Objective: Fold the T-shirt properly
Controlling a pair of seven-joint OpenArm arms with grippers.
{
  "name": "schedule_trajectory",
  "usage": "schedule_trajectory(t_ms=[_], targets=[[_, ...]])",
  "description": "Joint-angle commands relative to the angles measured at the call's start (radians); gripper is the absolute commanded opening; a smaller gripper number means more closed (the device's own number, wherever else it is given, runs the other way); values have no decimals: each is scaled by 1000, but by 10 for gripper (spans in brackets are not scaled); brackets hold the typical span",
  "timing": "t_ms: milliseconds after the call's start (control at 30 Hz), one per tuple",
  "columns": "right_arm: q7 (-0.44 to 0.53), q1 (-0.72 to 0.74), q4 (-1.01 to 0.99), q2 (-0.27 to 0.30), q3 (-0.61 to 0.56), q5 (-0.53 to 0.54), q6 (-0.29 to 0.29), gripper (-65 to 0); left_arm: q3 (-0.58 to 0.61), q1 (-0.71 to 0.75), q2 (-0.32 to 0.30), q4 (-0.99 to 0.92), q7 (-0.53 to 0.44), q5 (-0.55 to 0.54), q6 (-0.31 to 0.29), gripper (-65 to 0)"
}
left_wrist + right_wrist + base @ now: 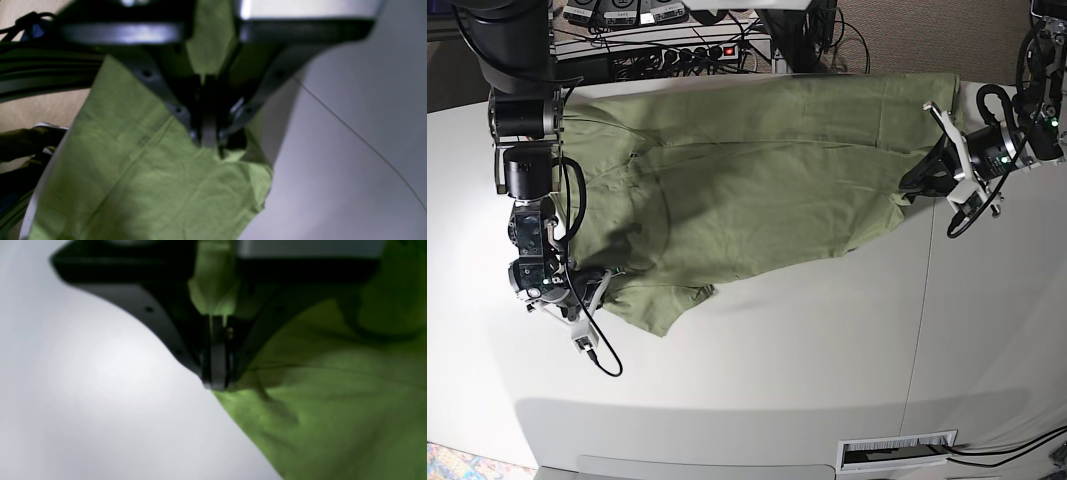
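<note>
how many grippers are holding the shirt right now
2. The right gripper is shut on the T-shirt at the base view's lower left; the left gripper is shut on its edge at that view's right.

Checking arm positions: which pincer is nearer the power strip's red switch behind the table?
Left. The left pincer grips the shirt nearer the switch; the right pincer is farther.

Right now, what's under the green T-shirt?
The white table lies under the T-shirt. Bare tabletop shows around its edges; whatever sits beneath the cloth's middle is covered. Each end effector pinches an edge.
</note>
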Motion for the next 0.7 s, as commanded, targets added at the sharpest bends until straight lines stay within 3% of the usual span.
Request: schedule_trajectory(t_ms=[0,367,667], targets=[[-56,12,15,11,2,-18,6,-650,-8,-8,-19,14,-22,-15,-5,-650],[-216,4,229,32,2,143,8,-650,-8,-7,-19,14,-22,-15,-5,-650],[-292,-92,458,114,2,239,9,-650,-8,-7,-19,14,-20,-15,-5,-650]])
